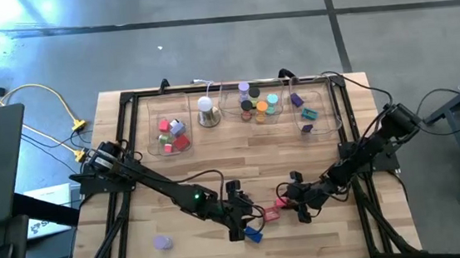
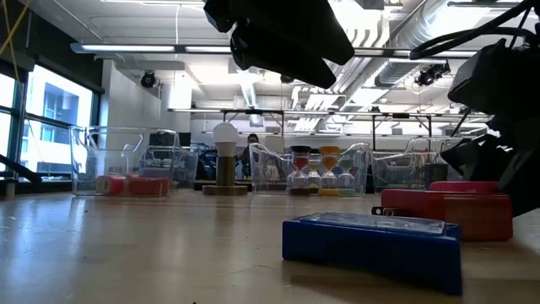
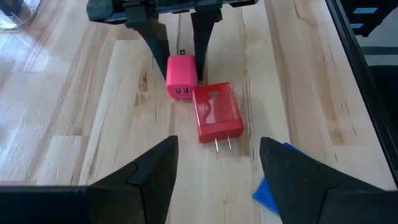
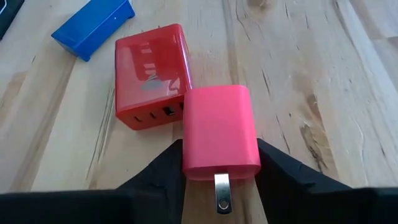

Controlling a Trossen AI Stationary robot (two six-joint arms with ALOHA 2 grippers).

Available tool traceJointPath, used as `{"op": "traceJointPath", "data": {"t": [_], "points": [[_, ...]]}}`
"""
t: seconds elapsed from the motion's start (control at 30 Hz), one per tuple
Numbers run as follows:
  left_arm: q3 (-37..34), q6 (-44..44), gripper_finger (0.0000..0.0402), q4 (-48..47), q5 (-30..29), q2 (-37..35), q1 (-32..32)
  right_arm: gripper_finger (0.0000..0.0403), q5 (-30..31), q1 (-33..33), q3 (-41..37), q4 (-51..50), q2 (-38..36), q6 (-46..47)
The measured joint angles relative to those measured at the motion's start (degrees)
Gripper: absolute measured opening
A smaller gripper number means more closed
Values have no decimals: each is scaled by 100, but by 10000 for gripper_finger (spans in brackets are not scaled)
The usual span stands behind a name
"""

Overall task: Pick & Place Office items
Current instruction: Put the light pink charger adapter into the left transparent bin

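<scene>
A pink block (image 4: pixel 221 130) with a metal prong lies flat on the table near the front edge, its far corner against a red block (image 4: pixel 152 74). My right gripper (image 4: pixel 221 155) is shut on the pink block. A blue block (image 4: pixel 93 28) lies just in front of the two. My left gripper (image 3: pixel 217 149) hangs open above the table to the left of these blocks, holding nothing, with the red block (image 3: pixel 217 112) ahead of its fingers. A lilac roll (image 1: pixel 163 243) rests alone at the front left. My right gripper pinches the pink block's two long sides (image 4: pixel 189 158) between its two fingers, at the pronged end. The fingers slant down from the table's right side and lie along the block. The block lies flat on the table, prong toward the gripper.
Three clear trays stand along the far edge: one (image 1: pixel 153 131) holds red and pink pieces, one (image 1: pixel 283 116) holds coloured rolls, one (image 1: pixel 325 121) holds purple and teal pieces. A white dome (image 1: pixel 206 110) on a metal base stands between the first two trays. A black frame (image 1: pixel 127 100) rims the table.
</scene>
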Motion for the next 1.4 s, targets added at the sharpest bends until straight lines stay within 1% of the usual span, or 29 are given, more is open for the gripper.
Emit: {"op": "traceJointPath", "data": {"t": [0.13, 0.33, 0.43, 0.63, 0.83, 0.93, 1.17, 1.3, 1.4], "points": [[0, 157, 218, 0, -63, 0, 0, 142, -59, -18, 55, -110, -101, -122], [0, 1174, 218, 15, -66, 0, 0, 142, -40, -113, 200, -471, -412, -326], [0, 2048, 218, 97, -66, 0, 0, 142, -26, -204, 333, -717, -625, -420], [0, 4323, 218, 339, -74, 0, 0, 142, -67, -351, 677, -763, -1032, -636], [2, 5606, 218, 886, -75, 0, 0, 142, -175, -347, 1052, -661, -1047, -783], [2, 5928, 218, 982, -76, 0, 0, 142, -159, -375, 1128, -660, -1047, -791], [2, 6030, 218, 1064, -87, 0, 23, 142, -158, -386, 1178, -659, -1047, -833], [2, 6236, 218, 1071, -103, 0, 59, 142, -169, -433, 1178, -574, -1047, -809], [2, 6364, 218, 1097, -105, -2, 66, 142, -278, -479, 1178, -441, -1047, -815]]}}
